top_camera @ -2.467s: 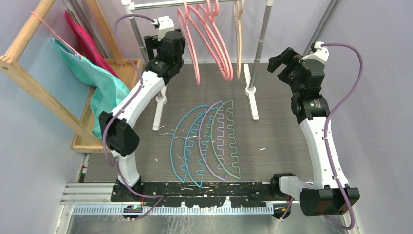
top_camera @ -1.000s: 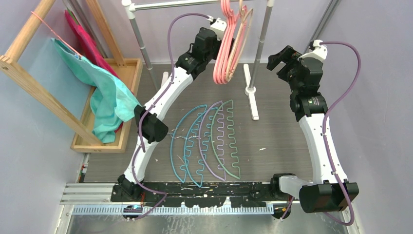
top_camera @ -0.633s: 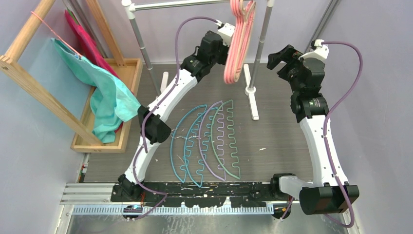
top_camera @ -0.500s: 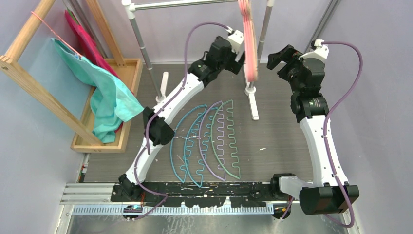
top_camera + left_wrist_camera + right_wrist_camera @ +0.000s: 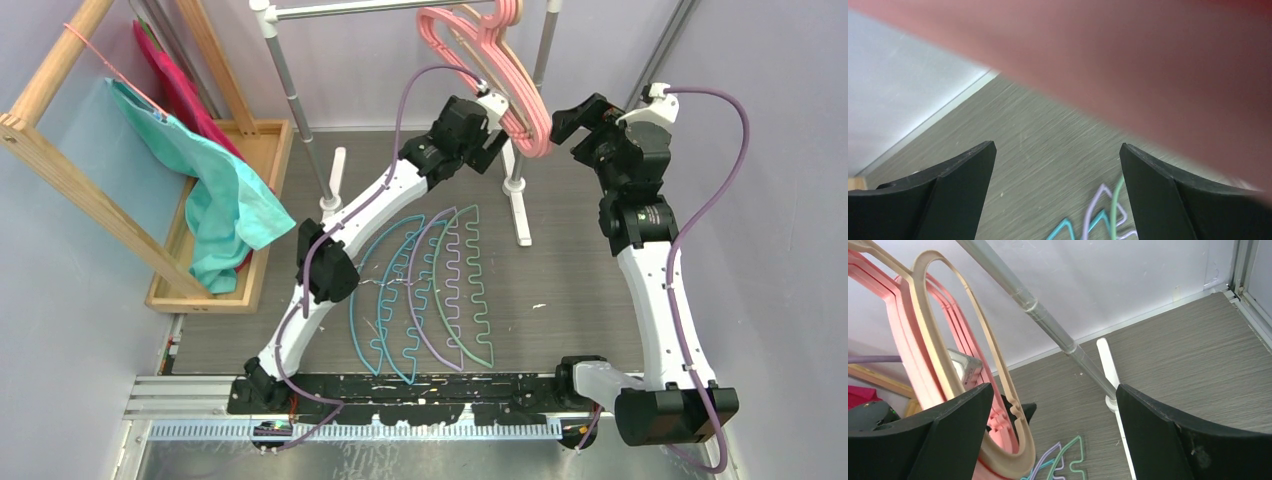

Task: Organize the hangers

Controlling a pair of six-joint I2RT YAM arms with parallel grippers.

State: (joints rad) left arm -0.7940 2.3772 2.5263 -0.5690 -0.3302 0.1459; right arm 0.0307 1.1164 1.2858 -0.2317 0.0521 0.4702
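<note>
Several thick pink hangers and a beige one hang bunched at the right end of the garment rail, swung out at a tilt. My left gripper is open just below and against them. In the left wrist view they are a pink blur above the open gripper. My right gripper is open and empty just right of them. The right wrist view shows the beige hanger and the pink ones ahead of the open gripper. Thin blue, teal, purple and green hangers lie flat mid-table.
The rail's right post and white foot stand between my two grippers; its left post is further left. A wooden frame rack with teal cloth and a wooden tray are at the left.
My left arm has swept right along the rail, pushing the pink hangers into a bunch at its right end; they now swing out tilted. The right arm has barely moved.
</note>
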